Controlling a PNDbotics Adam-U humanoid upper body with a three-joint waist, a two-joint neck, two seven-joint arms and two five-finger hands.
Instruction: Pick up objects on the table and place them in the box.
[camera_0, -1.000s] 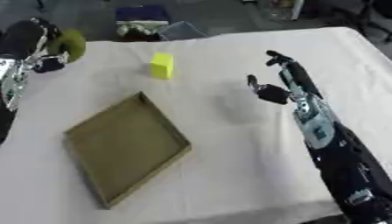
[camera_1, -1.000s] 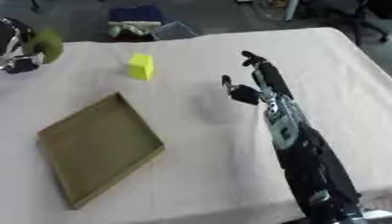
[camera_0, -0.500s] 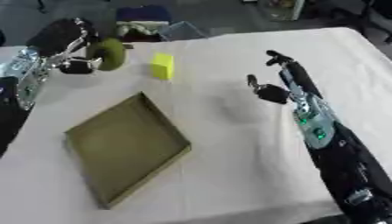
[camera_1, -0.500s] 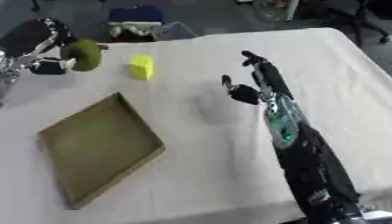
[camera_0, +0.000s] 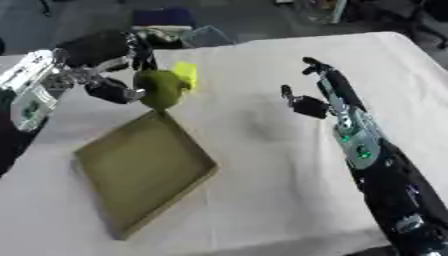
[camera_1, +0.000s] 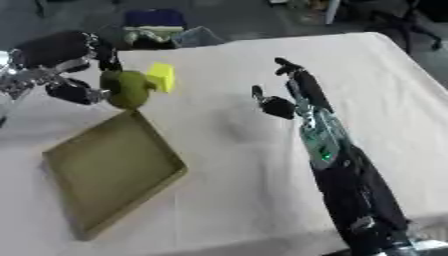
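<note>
My left hand is curled round an olive-green rounded object and holds it in the air just above the far corner of the box. The box is a shallow olive tray lying askew on the white tablecloth, with nothing in it. A yellow block stands on the cloth just behind the held object. My right hand hovers over the cloth right of the middle, fingers straight, thumb apart, holding nothing.
The white table ends at the far edge behind the yellow block. Beyond it on the floor lie a blue object and a clear bin. Open cloth stretches between the box and my right arm.
My left hand has carried the green object rightward and toward the box, from the far left edge to just over the box's far corner. The right hand has stayed in place.
</note>
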